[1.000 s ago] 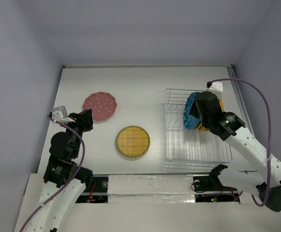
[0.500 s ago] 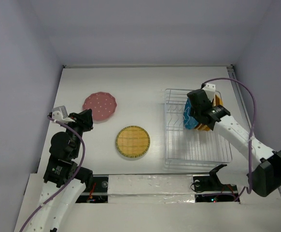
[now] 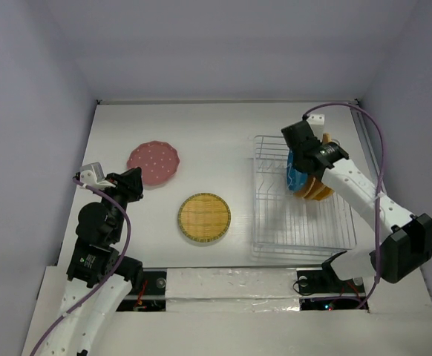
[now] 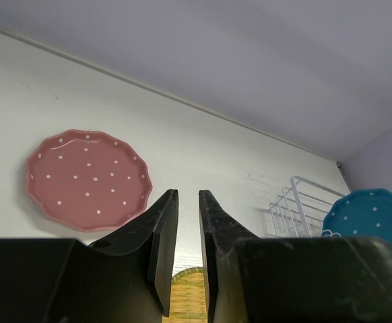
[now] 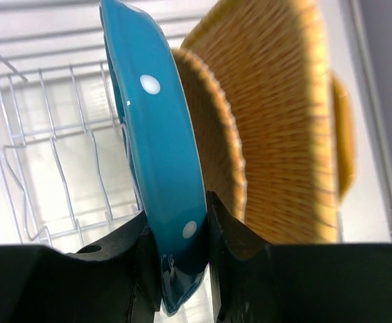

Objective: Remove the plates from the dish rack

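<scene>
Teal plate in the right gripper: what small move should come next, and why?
Probably lift it straight up. The right gripper pinches the rim of the teal plate, which stands upright in the dish rack. An orange woven plate stands right beside it, so a sideways pull might knock that one.

The blue dotted plate stands on edge in the white rack, squeezed between the right fingers. Orange plates stand just behind it.

teal plate: glossy, smooth | woven orange plate: rough, matt | dish rack: thin white wire | pink plate: glossy
</scene>
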`<state>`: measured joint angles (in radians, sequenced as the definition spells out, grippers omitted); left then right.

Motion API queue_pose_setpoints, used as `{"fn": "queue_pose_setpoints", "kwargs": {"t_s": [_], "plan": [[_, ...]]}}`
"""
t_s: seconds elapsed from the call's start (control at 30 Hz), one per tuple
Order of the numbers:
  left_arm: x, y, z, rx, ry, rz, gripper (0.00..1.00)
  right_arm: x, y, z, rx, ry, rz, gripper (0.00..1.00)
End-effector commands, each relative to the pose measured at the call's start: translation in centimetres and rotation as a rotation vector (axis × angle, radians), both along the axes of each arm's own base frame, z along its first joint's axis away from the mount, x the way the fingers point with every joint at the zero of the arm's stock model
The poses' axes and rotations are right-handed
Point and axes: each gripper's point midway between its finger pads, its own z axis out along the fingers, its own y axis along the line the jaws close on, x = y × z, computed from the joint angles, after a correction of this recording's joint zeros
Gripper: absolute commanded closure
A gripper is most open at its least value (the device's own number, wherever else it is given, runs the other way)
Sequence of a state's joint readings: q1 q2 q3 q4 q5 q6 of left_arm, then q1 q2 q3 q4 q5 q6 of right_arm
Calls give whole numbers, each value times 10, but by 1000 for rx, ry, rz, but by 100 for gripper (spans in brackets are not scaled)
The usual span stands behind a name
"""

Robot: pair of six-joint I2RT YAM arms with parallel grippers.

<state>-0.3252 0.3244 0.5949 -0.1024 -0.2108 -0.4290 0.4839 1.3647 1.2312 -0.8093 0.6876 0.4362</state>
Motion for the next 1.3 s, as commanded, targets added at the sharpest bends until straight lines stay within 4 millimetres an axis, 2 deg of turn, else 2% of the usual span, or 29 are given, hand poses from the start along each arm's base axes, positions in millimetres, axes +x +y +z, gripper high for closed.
{"fn": "queue_pose_setpoints", "kwargs": {"t_s": [0.0,0.17,0.27,0.33,0.37,0.4,0.43,0.47,0.5,0.53,0.57,0.6,0.63,0.67,0.7,0.73,0.8,0.83,0.87,0.9,0.93,0.97,1.03,1.07,1.1,1.2,1.27], "plan": [[-1,-3,9,-13,-40,-16,84,16,-17,77,-30,-201,-69,100],[-1,-3,9,-15,-41,-16,84,15,-9,138,68,-323,-17,100],[-1,-3,10,-15,-43,-16,84,5,3,174,161,-421,42,100],[-2,-3,10,-16,-44,-16,84,1,27,193,269,-491,135,100],[-1,-3,9,-14,-40,-16,84,2,37,196,307,-506,169,100],[-2,-3,10,-13,-41,-16,84,5,63,198,387,-528,242,100],[-1,-3,9,-14,-40,-16,84,7,77,200,430,-540,278,100],[-1,-3,9,-12,-39,-16,84,10,99,193,482,-521,338,100],[-1,-3,8,-13,-37,-16,84,13,126,197,558,-547,385,100],[-2,-3,9,-14,-38,-16,82,19,154,187,606,-514,446,100],[-2,-3,8,-11,-36,-16,82,15,168,196,665,-536,483,100],[-2,-3,8,-12,-34,-16,81,28,194,197,737,-553,504,100],[-3,-3,10,-14,-38,-16,81,29,215,198,788,-548,543,100],[-3,-3,10,-14,-40,-16,81,28,237,198,846,-529,601,100],[-4,-2,10,-13,-41,-16,80,42,263,187,895,-513,621,100],[-4,-2,11,-15,-43,-16,80,43,282,199,939,-521,654,100],[-6,-2,12,-16,-46,-16,78,52,310,195,1003,-498,667,100],[-7,-2,13,-19,-48,-16,77,66,327,179,1019,-464,660,100],[-7,-1,13,-19,-50,-16,76,70,338,172,1049,-438,664,100],[-8,-1,14,-21,-54,-16,75,71,353,175,1128,-445,667,100],[-8,-1,14,-21,-56,-16,75,75,362,169,1157,-431,669,100],[-9,-1,14,-22,-57,-16,74,86,375,148,1169,-397,655,100],[-9,-1,14,-22,-57,-16,73,81,402,135,1235,-332,678,100],[-8,-1,13,-21,-54,-16,73,89,413,110,1230,-290,664,100],[-8,-1,14,-23,-56,-16,72,87,425,115,1257,-283,670,100],[-8,-1,13,-22,-54,-16,72,91,448,90,1284,-234,636,100],[-8,-1,14,-23,-56,-16,72,95,454,75,1295,-209,614,100]]}}
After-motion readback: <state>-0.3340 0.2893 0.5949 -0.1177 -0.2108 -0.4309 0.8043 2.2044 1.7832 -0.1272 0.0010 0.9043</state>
